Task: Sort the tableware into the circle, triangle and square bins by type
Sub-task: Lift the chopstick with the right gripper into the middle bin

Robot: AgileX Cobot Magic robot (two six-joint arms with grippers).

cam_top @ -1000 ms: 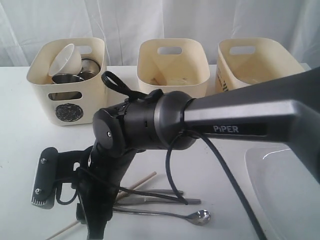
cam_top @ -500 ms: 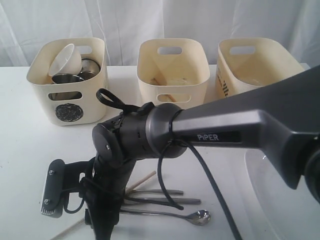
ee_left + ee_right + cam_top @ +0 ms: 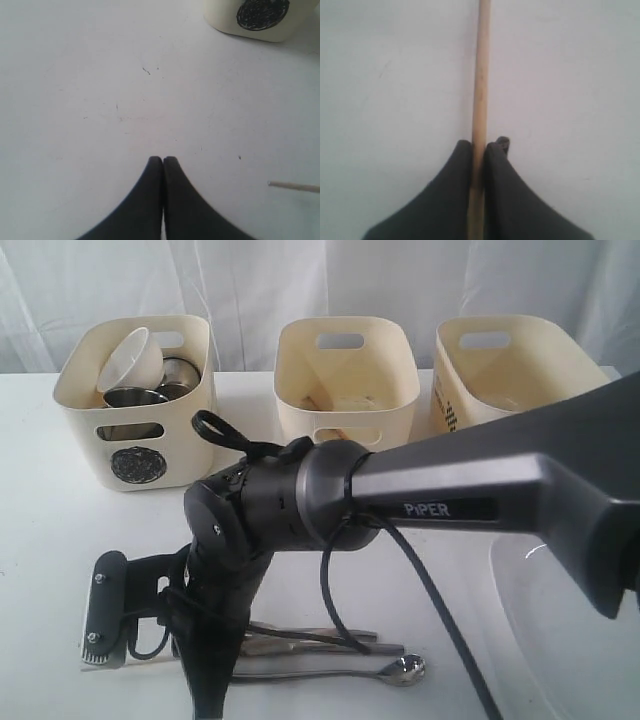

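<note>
The right gripper [image 3: 480, 145] was clamped on a wooden chopstick [image 3: 481, 75], its two black fingers [image 3: 455, 180] pressed together on either side of the shaft. The stick ran straight out from the fingertips just over the white table [image 3: 60, 540]; whether it touched the surface could not be told.

In the exterior view the right arm [image 3: 480, 490] reached across from the right and bent down at the near left, hiding its own fingertips. Just right of it, near the front edge, lay a steel spoon [image 3: 400, 670] and, just beyond the spoon, two steel cutlery handles [image 3: 350, 645] – which was fork and which was knife could not be told. The large white plate [image 3: 580, 640] sat at the near right.

Along the far side stood three cream tubs. The circle bin [image 3: 135, 430] at far left held a tilted small white bowl [image 3: 130, 358] and shiny steel cups [image 3: 150, 395]. The middle bin [image 3: 345, 360] and the right bin [image 3: 510, 365] stood beside it, their marks not readable.

The left gripper [image 3: 163, 160] had its fingers shut together on nothing – over bare table, with the circle bin well beyond it and a wooden stick end [image 3: 295, 186] lying on the table off to one side
</note>
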